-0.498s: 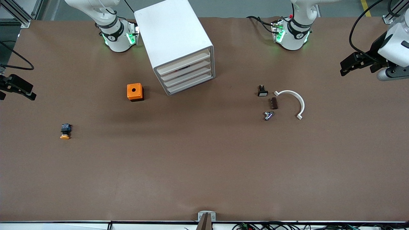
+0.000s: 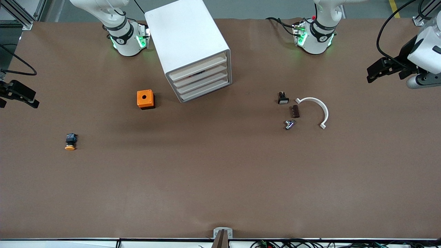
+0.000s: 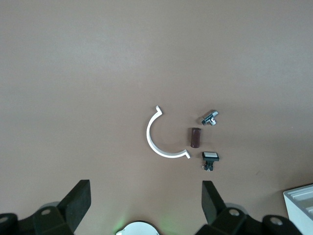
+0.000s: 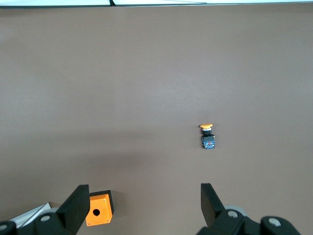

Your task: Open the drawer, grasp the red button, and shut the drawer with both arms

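The white drawer cabinet stands at the table's robot side, between the two bases. Its stacked drawers are all shut. No red-capped button is in view. My left gripper hangs open and empty over the left arm's end of the table; in the left wrist view its jaws stand wide apart above a few small things on the table. My right gripper hangs open and empty over the right arm's end of the table; in the right wrist view its jaws stand wide apart.
An orange box with a hole sits beside the cabinet. A yellow-orange capped button lies nearer the front camera. A white curved piece, a brown cylinder, a black switch and a metal part lie toward the left arm's end.
My left hand has hardly moved. Nothing else has moved.
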Robot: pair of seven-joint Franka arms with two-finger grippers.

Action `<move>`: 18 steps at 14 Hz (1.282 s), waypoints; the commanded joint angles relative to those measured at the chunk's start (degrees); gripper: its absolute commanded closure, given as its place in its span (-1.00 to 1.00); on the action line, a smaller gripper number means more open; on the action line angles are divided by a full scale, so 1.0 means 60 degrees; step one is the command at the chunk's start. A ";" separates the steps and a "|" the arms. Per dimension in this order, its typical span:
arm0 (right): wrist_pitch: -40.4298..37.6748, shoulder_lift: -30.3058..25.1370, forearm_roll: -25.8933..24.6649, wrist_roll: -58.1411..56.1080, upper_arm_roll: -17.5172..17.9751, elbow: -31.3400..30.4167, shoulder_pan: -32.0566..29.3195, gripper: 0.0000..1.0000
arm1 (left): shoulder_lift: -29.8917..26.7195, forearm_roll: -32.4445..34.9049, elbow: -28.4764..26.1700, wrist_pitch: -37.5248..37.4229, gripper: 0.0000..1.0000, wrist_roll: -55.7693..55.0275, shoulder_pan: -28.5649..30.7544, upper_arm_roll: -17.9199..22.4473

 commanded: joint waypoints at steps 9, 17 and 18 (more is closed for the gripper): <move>-0.0147 0.0130 0.0139 -0.0079 0.0058 0.0259 -0.0041 -1.00 | 0.2540 -0.0421 0.0726 -0.0088 -1.00 -0.1229 -0.0796 -0.0054; -0.0147 0.0130 0.0139 -0.0079 0.0058 0.0259 -0.0026 -1.00 | 0.4973 -0.0920 0.1531 0.0585 -1.00 -0.7029 -0.2787 -0.0054; -0.0147 0.0130 0.0125 -0.0079 0.0058 0.0259 -0.0041 -1.00 | 0.5193 -0.0993 0.1532 0.0920 -1.00 -0.7847 -0.3022 -0.0054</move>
